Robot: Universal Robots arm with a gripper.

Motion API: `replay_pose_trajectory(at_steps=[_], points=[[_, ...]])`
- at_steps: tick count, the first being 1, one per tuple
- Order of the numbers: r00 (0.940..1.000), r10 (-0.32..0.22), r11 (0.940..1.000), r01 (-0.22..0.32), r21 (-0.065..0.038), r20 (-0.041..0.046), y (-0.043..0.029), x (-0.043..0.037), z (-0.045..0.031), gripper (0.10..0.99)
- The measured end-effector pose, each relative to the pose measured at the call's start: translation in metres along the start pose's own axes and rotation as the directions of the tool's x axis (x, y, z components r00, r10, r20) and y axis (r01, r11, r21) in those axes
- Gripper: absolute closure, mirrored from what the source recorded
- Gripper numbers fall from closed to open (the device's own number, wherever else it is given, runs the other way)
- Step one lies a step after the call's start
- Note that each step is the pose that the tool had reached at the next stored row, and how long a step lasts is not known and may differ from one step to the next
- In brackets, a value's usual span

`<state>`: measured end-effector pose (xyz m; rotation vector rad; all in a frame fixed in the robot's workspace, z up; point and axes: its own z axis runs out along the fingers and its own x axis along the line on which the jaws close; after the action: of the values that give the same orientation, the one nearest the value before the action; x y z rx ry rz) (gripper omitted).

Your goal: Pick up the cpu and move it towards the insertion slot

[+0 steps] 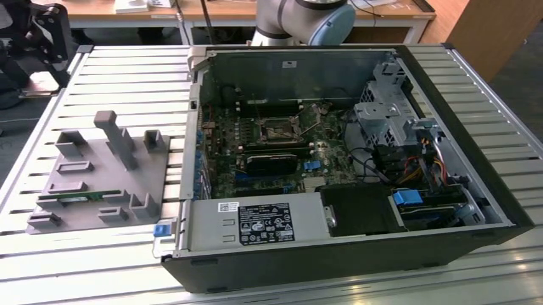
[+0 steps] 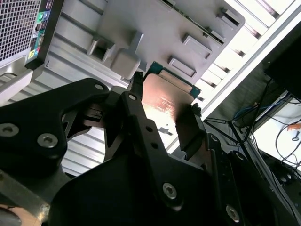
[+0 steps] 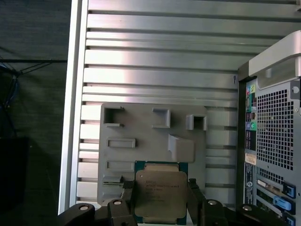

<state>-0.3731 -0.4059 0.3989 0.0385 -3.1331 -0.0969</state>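
Observation:
The cpu (image 3: 161,193) is a flat square chip with a silver metal top and a green rim. It sits between the two black fingers of my gripper (image 3: 161,201), which is shut on its two opposite edges. In the second wrist view the cpu (image 2: 165,101) shows a shiny face, with the gripper (image 2: 164,115) clamped on it. The chip hangs well above the grey fixture plate (image 3: 141,136). In the exterior view, the insertion slot (image 1: 278,129) is a dark square socket in a silvery frame on the green board inside the open computer case (image 1: 475,190).
The grey fixture plate (image 1: 93,171) with upright pegs lies on the slatted metal table (image 1: 127,82), to the exterior view's left of the case. A thin green strip (image 1: 72,199) rests in it. The arm's base (image 1: 306,19) stands behind the case. The case's rear panel (image 3: 273,141) is beside the fixture.

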Motion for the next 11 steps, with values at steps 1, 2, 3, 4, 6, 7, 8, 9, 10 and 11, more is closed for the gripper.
replay_pose_trajectory(at_steps=[1, 2, 3, 4, 6, 7, 8, 9, 10, 11], points=[[1.0, 0.0, 1.0, 0.0, 0.0, 0.0001, 0.0, -0.0016, 0.0, 0.557], [1.0, 0.0, 1.0, 0.0, 0.0, 0.0, -0.0001, -0.0031, 0.0, 0.557], [1.0, 0.0, 1.0, 0.0, 0.0, 0.0, -0.0001, -0.0047, 0.0, 0.557], [1.0, 0.0, 1.0, 0.0, 0.0, 0.0001, -0.0002, -0.0061, 0.0, 0.557], [1.0, 0.0, 1.0, 0.0, 0.0, 0.0, -0.0002, -0.0091, 0.0, 0.557], [1.0, 0.0, 1.0, 0.0, 0.0, 0.0, -0.0003, -0.011, -0.0001, 0.557], [1.0, 0.0, 1.0, 0.0, 0.0, 0.0, -0.0003, -0.0126, -0.0001, 0.557], [1.0, 0.0, 1.0, 0.0, 0.0, 0.0, -0.0004, -0.0141, -0.0001, 0.557], [1.0, 0.0, 1.0, 0.0, 0.0, 0.0, -0.0004, -0.0156, -0.0001, 0.557], [1.0, 0.0, 1.0, 0.0, 0.0, 0.0001, -0.0004, -0.017, 0.0, 0.557]])
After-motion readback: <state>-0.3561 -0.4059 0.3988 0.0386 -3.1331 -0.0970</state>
